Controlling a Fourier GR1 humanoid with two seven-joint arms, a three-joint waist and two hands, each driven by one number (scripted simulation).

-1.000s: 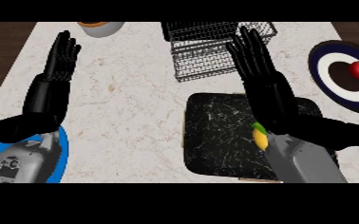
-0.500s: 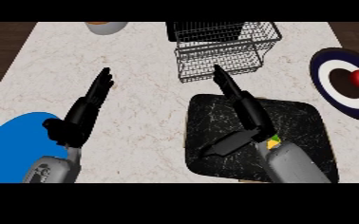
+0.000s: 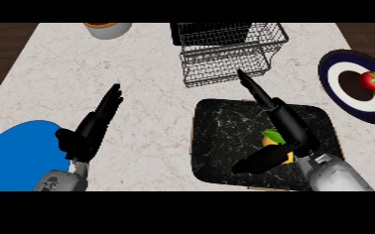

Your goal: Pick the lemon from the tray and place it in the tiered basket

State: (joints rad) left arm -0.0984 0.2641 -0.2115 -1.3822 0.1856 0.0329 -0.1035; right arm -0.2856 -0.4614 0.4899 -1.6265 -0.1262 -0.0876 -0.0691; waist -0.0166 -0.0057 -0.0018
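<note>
A yellow lemon (image 3: 275, 139) with a green patch lies on the black marbled tray (image 3: 219, 139) at the lower right. My right hand (image 3: 282, 121) hangs over the tray with fingers straight toward the basket and the thumb spread below; the lemon sits in the gap between them, partly hidden. The wire tiered basket (image 3: 227, 52) stands at the back, just beyond the fingertips. My left hand (image 3: 92, 126) rests open at the lower left, fingers straight.
A blue plate (image 3: 29, 144) lies at the lower left under my left forearm. A dark plate with a white ring (image 3: 333, 77) holds a red fruit (image 3: 367, 80) at the right edge. A grey bowl (image 3: 108, 29) sits at the back left.
Both hands have come down from upright to lie lower over the counter. The right hand has sunk toward the tray, and its thumb now reaches across the lemon.
</note>
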